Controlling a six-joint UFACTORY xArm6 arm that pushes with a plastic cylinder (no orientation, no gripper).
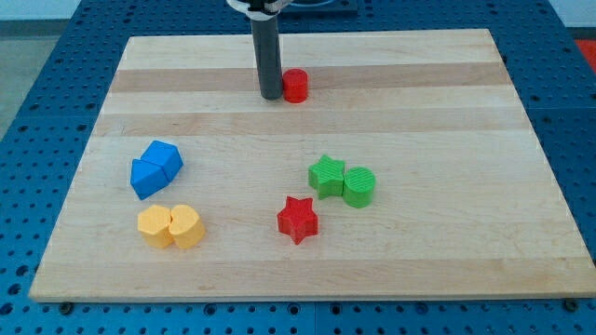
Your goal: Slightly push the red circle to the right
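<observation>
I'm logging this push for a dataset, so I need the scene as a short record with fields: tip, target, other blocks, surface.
tip: my tip, lower end of the dark rod, at the view's left side of the target, touching or nearly so
target: small red circle block, near the view's top centre
blue: two blue angular blocks, pressed together, view's left
yellow: two yellow rounded blocks, side by side, lower left
green: green star block against green cylinder block
red star: red star block, alone
surface: light wooden board
</observation>
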